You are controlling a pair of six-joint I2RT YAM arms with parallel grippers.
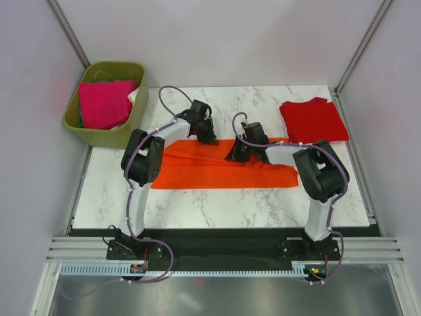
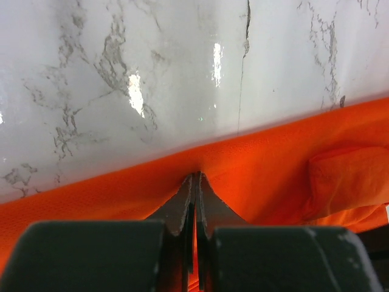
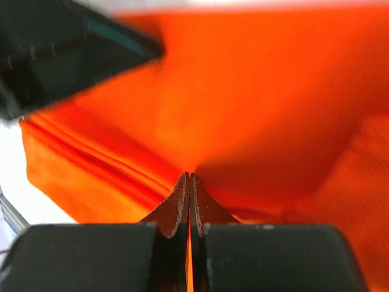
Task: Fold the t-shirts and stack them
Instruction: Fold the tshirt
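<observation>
The orange t-shirt (image 1: 210, 172) lies as a long, partly folded band across the middle of the marble table (image 1: 217, 209). My left gripper (image 1: 206, 137) sits at the shirt's far edge, its jaws shut on the orange cloth (image 2: 273, 176) right at the hem; the fingertips (image 2: 196, 177) meet there. My right gripper (image 1: 237, 155) is just to the right of it, shut on a fold of the same orange cloth (image 3: 255, 91); its fingertips (image 3: 189, 176) are pressed together. A red t-shirt (image 1: 314, 120) lies folded at the back right. A magenta pink t-shirt (image 1: 104, 102) rests in the bin.
The olive-green bin (image 1: 112, 137) stands off the table's back left corner. Bare marble (image 2: 152, 73) lies beyond the orange hem. The left arm's dark body (image 3: 61, 48) looms blurred close by in the right wrist view. Frame posts rise at both back corners.
</observation>
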